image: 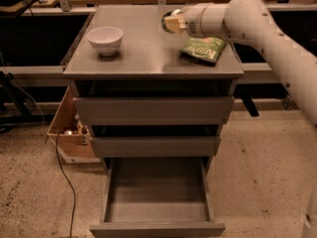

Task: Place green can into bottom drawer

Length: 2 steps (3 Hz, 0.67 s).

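Note:
My gripper (171, 23) is over the back middle of the cabinet top, between the bowl and the crisp bag. It is shut on the green can (166, 17), which shows only partly as a dark rounded end with a bit of green and white behind the tan fingers (174, 25). The can is held a little above the top. The bottom drawer (157, 229) is pulled wide open below, a shallow grey tray with nothing in it. The two drawers above it are closed.
A white bowl (105, 38) stands at the left of the cabinet top (143, 58). A flat green crisp bag (203, 48) lies at the right, under my arm. A cardboard box (67, 128) and a black cable (64, 182) are on the floor at the left.

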{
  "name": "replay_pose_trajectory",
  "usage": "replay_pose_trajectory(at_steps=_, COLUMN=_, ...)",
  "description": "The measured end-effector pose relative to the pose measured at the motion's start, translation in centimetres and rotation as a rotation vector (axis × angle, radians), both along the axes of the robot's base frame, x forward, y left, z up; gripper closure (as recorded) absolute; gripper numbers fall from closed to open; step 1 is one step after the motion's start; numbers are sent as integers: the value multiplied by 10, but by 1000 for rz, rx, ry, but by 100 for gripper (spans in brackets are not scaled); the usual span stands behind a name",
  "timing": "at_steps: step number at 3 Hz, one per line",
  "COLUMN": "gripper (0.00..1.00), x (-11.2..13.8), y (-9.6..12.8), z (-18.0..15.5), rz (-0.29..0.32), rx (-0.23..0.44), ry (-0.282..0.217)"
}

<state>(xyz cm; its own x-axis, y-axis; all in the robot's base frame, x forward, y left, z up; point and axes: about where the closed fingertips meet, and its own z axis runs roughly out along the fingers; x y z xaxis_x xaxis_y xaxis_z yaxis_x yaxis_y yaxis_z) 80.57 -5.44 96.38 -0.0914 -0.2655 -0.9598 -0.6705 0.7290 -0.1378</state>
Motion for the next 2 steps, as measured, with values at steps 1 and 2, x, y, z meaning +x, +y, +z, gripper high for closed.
replay_pose_trajectory(at_steps=1, gripper=100, x=-41, y=-27, z=-2, rz=45, rx=31, ry=22)
replay_pose_trajectory(at_steps=2, gripper=100, x=-83, y=-58, z=-22, rz=91, rx=97, ry=62)
